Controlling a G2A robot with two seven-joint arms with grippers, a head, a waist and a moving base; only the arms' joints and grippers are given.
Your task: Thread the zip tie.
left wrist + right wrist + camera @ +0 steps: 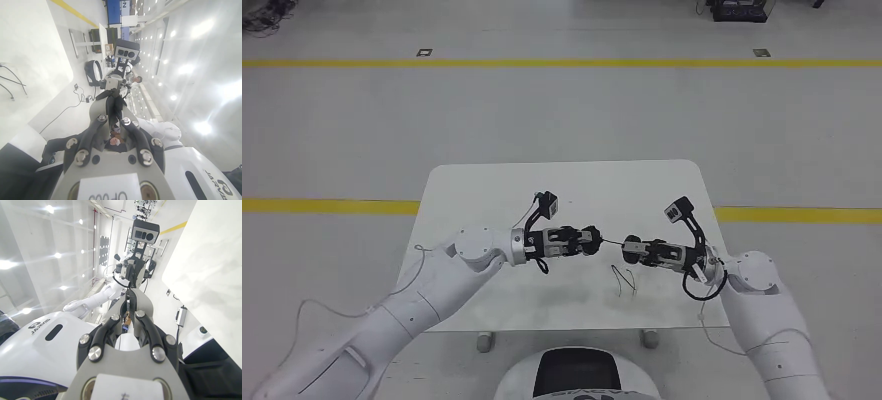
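Looks mid-threading — left gripper at 9 o'clock, right gripper at 3, both clamped on tie — next needs tip-to-head lineup.

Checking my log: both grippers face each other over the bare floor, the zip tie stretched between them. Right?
Not the floor: the top view shows the left gripper and right gripper facing each other over the white table, the zip tie stretched between them.

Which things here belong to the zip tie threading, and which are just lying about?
Job:
zip tie, stretched between left gripper and right gripper, both jaws shut on it.

Lying about:
loose black ties on the table.
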